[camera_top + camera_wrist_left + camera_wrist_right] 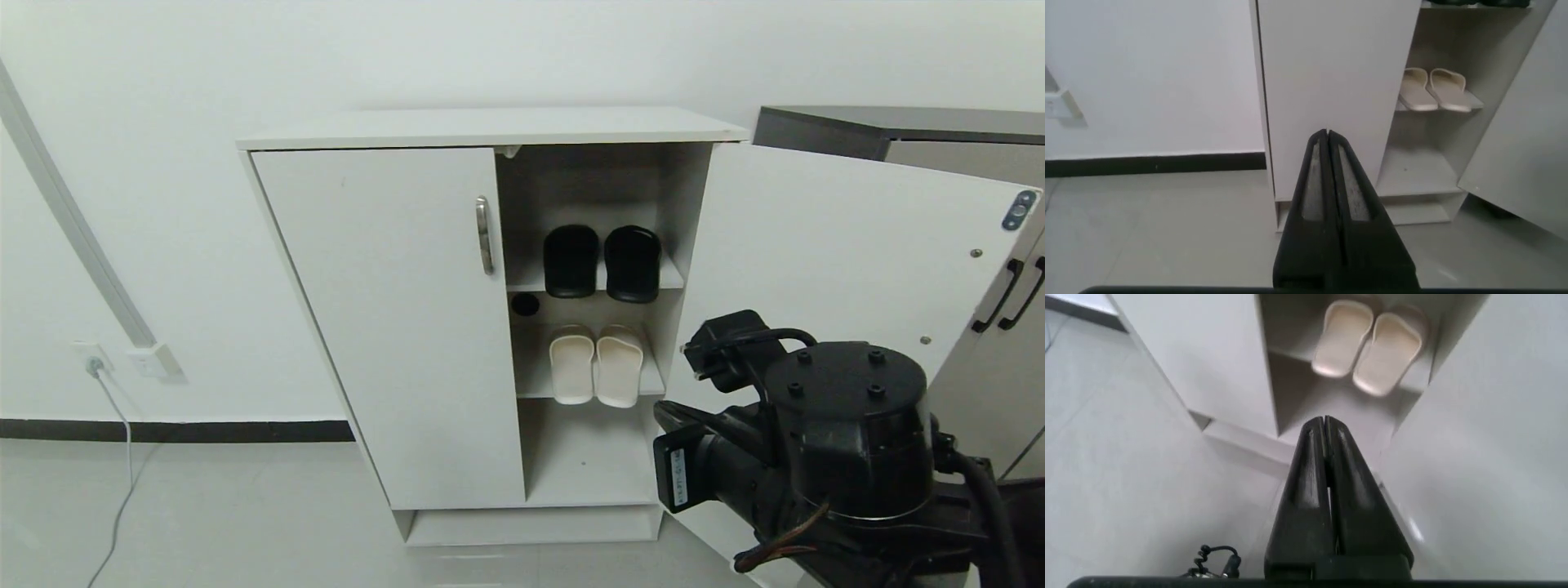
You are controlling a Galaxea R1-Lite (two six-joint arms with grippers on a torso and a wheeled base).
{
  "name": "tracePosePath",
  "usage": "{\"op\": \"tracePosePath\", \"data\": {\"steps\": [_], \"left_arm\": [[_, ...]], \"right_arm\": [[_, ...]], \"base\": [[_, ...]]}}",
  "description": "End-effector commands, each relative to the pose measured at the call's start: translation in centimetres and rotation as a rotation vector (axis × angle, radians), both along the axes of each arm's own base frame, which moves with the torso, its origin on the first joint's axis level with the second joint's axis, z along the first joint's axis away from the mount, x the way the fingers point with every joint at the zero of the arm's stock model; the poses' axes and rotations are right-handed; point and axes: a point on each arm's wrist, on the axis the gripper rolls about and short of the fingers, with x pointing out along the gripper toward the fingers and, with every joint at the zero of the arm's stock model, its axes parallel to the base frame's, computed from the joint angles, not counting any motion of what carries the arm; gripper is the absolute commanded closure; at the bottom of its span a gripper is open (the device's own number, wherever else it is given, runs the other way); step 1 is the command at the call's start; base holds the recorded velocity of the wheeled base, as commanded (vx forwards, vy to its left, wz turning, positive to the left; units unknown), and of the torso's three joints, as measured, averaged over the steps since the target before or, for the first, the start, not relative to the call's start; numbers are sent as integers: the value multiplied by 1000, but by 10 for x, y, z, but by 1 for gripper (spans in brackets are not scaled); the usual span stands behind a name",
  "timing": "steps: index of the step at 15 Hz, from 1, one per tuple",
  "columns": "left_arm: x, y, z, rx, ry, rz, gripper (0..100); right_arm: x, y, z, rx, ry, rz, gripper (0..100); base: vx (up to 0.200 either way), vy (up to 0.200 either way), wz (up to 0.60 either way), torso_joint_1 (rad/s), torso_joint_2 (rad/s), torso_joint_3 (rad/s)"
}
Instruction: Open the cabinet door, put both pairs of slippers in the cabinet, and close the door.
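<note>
Both pairs sit shelved in your cabinet (490, 126), black slippers (602, 261) above white slippers (596, 366); only the open door (833, 261) needs closing. Left end effector (1328, 139) and right end effector (1324, 425): closed, empty.

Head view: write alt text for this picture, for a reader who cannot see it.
A white cabinet stands with its right door swung open and its left door shut. Inside, black slippers sit on the upper shelf and white slippers on the shelf below. The right arm shows at lower right.
</note>
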Motion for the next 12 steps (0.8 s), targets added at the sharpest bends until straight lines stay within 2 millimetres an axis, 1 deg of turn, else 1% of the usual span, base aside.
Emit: {"op": "tracePosePath", "data": {"steps": [1, 12], "left_arm": [[0, 0, 0, -1, 1, -1, 100], [0, 0, 0, -2, 1, -1, 100]], "right_arm": [[1, 1, -3, -8, 4, -2, 100], [1, 1, -6, -18, 11, -2, 100]], "base": [[0, 0, 0, 0, 0, 0], [0, 0, 0, 0, 0, 0]]}}
